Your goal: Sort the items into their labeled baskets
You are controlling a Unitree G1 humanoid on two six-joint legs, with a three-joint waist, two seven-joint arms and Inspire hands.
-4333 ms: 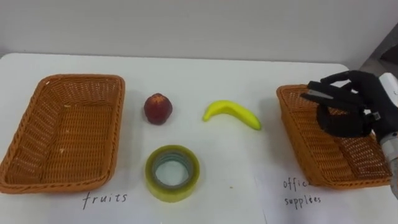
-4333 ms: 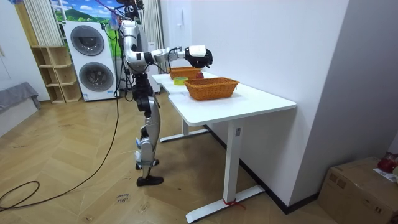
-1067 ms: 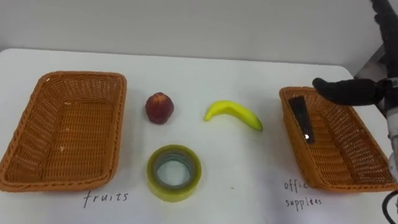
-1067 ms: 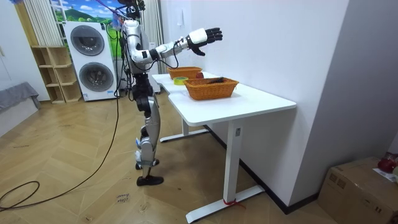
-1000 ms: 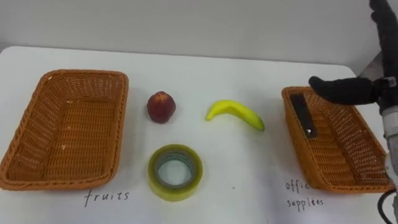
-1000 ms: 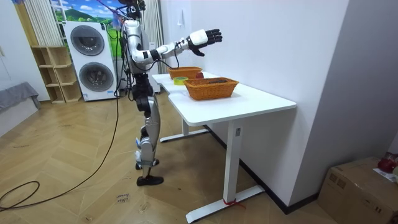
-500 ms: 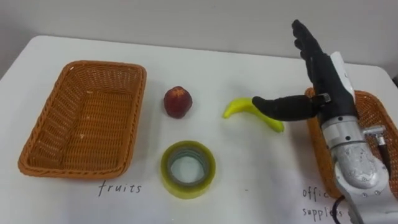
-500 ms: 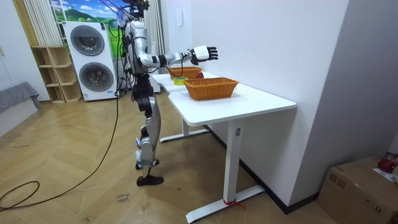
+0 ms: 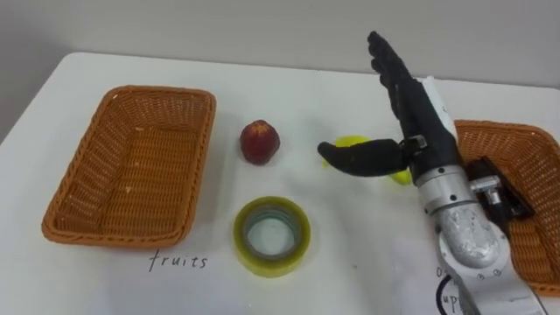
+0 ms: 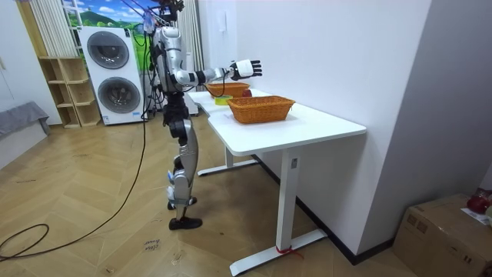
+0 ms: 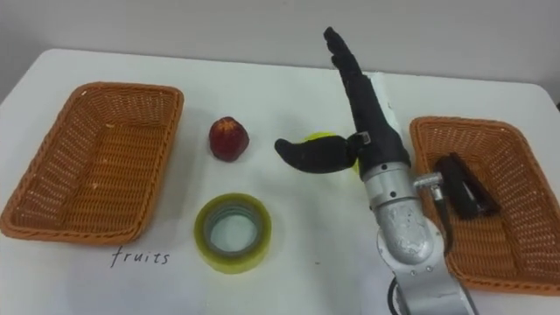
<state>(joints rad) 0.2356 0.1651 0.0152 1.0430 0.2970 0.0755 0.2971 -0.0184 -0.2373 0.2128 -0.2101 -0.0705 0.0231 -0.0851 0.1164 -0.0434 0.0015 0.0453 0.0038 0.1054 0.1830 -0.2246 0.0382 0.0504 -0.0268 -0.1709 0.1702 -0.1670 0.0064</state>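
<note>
Right hand (image 9: 418, 118) open above the worktop (image 9: 341, 262), fingers straight and pointing away from the robot, thumb spread toward its left, nothing held. Directly beneath lies the banana (image 9: 352, 141), mostly hidden by thumb and palm, but the hand is well above it and not touching it. Main risk as I judge it: a curved fruit on a smooth top pivots if the thumb lands before the fingers, and it may skid out of the closing grasp. A grip near one end would let it swing and slip during the carry. The fruit basket (image 9: 131, 92) is well apart at the robot's left, and the path crosses the peach (image 9: 260, 142), which is round and would roll from a brush. The tape roll (image 9: 271, 236) lies nearer the robot. The office basket (image 9: 499, 129), holding a dark item (image 9: 503, 197), is the closer one, so a short drop could land the banana in it.
</note>
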